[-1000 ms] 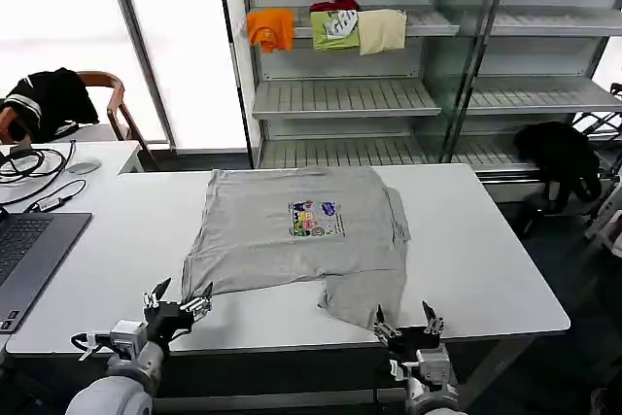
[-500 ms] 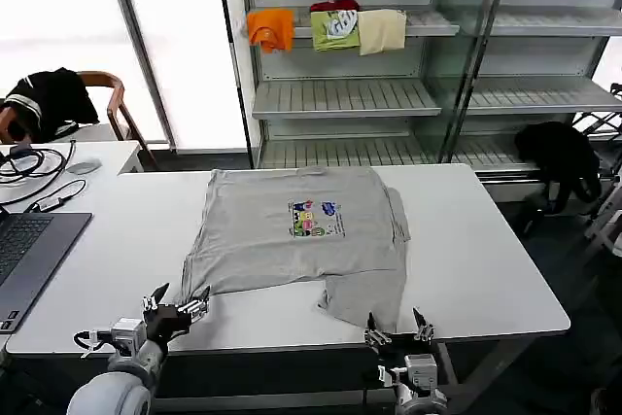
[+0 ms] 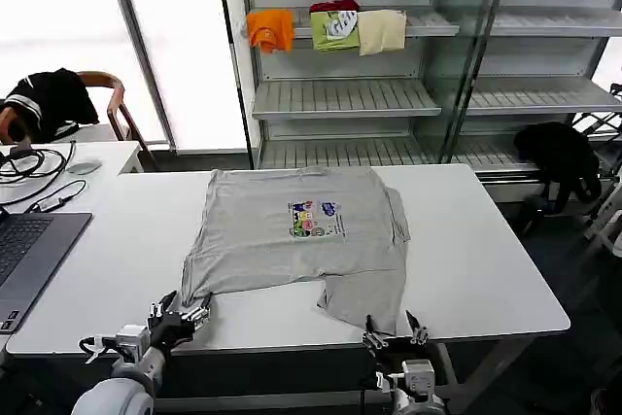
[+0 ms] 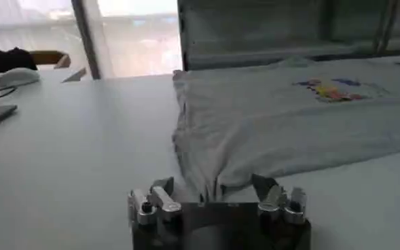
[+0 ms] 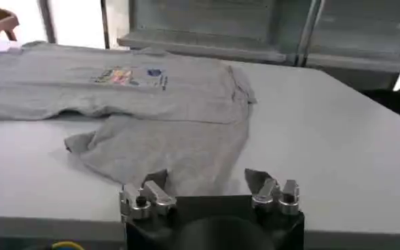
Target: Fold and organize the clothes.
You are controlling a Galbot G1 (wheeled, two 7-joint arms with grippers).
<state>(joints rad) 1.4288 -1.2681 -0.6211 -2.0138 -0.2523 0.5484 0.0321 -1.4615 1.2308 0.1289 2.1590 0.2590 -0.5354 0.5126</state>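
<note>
The light grey T-shirt (image 3: 301, 235) lies spread on the white table (image 3: 486, 269), print side up, with its small multicoloured chest print (image 3: 315, 220) near the middle. Its near hem hangs unevenly, longer on the right. My left gripper (image 3: 182, 316) is closed at the table's front edge, on the shirt's near left corner (image 4: 210, 187). At the front edge, my right gripper (image 3: 392, 336) is also closed, on the shirt's near right corner (image 5: 186, 180). The shirt's near hem is between each pair of fingers.
A laptop (image 3: 24, 255), cables (image 3: 29, 164) and a mouse lie on the table to the left. Shelves behind hold orange (image 3: 270, 28), green and cream folded garments. Black garments hang on a chair (image 3: 49, 99) and at the right (image 3: 562, 157).
Both grippers have dropped lower at the front edge. The right one slid slightly left toward the shirt's near right corner, and the left one edged toward the near left corner.
</note>
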